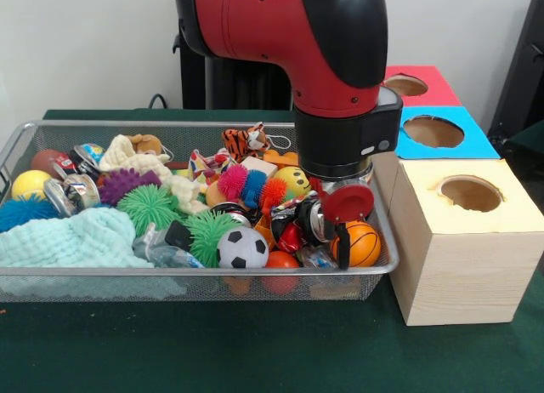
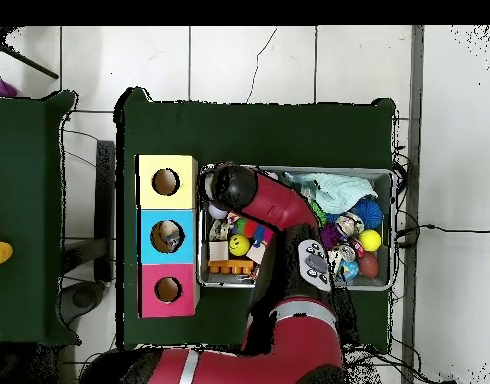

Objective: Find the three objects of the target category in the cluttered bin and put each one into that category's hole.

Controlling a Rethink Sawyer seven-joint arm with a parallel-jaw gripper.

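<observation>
Front view: bottle [image 1: 161,250], clear crinkled plastic, lies at bin [image 1: 170,284] front between cloth [image 1: 72,240] and soccer ball [image 1: 242,248], likely light, crushable, slippery, best taken across its body; overhead view: it shows beside the cloth, claw [image 2: 225,187] state cannot be told.

A red and black robot arm [image 2: 274,205] reaches from the bottom edge over a rectangular silver wire-mesh basket [image 2: 393,230] on the dark green worktop [image 2: 249,130]. A crumpled pale turquoise cloth [image 2: 339,187] and a yellow ball [image 2: 370,240] lie inside. Just beside the basket stand a yellow-topped wooden box [image 2: 166,181], a blue-topped box [image 2: 166,236] and a pink-topped box [image 2: 167,290], each with a round hole.
</observation>
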